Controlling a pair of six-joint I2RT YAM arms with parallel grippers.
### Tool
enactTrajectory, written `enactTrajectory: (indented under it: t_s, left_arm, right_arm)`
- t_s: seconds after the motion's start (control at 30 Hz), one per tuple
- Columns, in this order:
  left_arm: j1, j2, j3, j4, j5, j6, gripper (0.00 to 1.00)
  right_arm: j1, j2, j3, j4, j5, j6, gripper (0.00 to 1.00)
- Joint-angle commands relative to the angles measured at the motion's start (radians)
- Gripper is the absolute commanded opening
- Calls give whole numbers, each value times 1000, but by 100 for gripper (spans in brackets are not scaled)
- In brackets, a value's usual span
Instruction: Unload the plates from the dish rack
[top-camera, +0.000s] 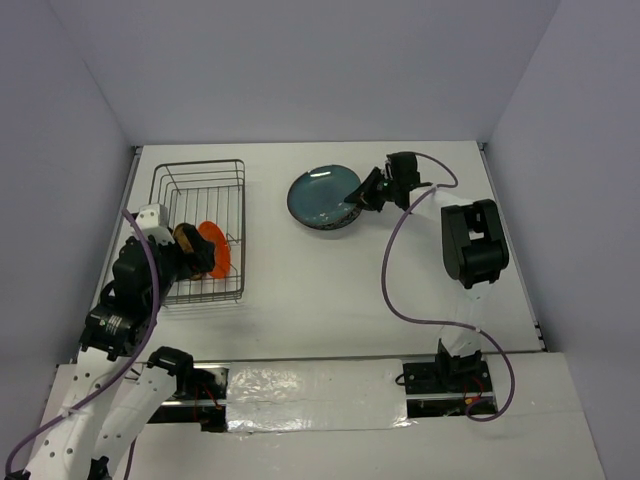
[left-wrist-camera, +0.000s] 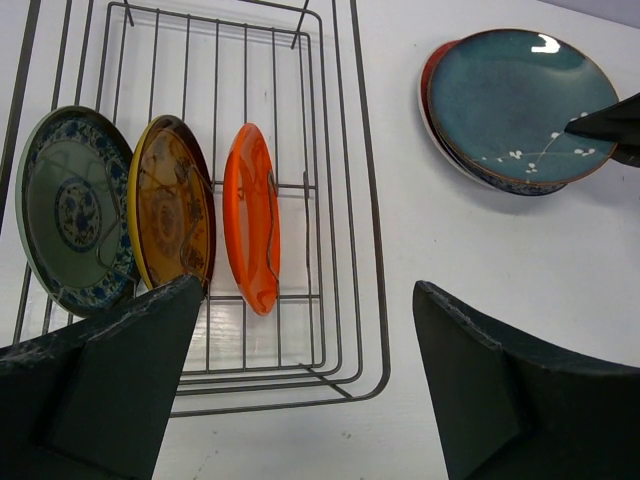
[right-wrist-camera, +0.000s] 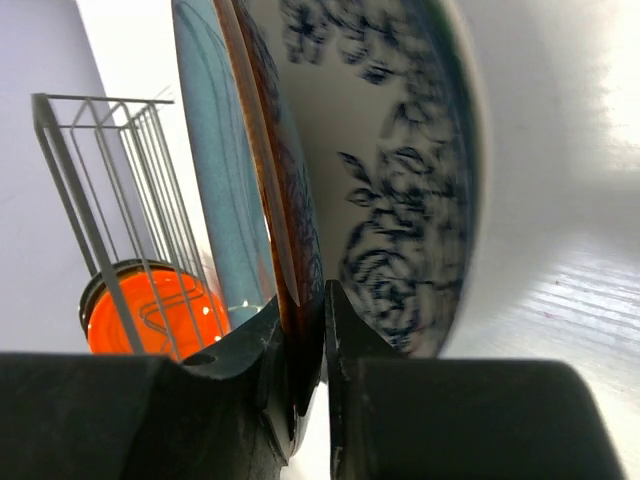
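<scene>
The wire dish rack (top-camera: 200, 225) stands at the left. In the left wrist view it (left-wrist-camera: 345, 250) holds three upright plates: a small blue-patterned one (left-wrist-camera: 75, 210), a yellow-brown one (left-wrist-camera: 175, 210) and a small orange one (left-wrist-camera: 250, 225). My left gripper (left-wrist-camera: 310, 385) is open and empty, hovering over the rack's near corner. The large dark teal plate (top-camera: 322, 196) lies on a stack at the back centre, over a red plate (left-wrist-camera: 430, 75). My right gripper (top-camera: 365, 192) is shut on the teal plate's rim (right-wrist-camera: 290, 220), with the white-and-blue plate (right-wrist-camera: 390, 180) beneath the red one.
White walls enclose the table at the back and sides. The right arm's purple cable (top-camera: 395, 270) loops over the table's middle right. The right arm's black body (top-camera: 472, 242) stands at the right. The rack's back half holds no plates.
</scene>
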Motion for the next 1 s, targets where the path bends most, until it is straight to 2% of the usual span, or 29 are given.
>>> enactTrajectory:
  t_s: [0.0,0.67,0.77,0.97]
  left_arm:
    - [-1,-6,24,46,13,19,100]
    - [1,-9,22,45,22,22,99]
    - [-1,-10,21,48,22,24,99]
    - [-1,-12,22,48,27,27,100]
  right_arm:
    - [-3,-26,48,120,-100,30,20]
    - [-5,125,65,171,-45,114,24]
    - [-5,128,62,177,-41,108,31]
    - [2,120,96,114,-28,60,56]
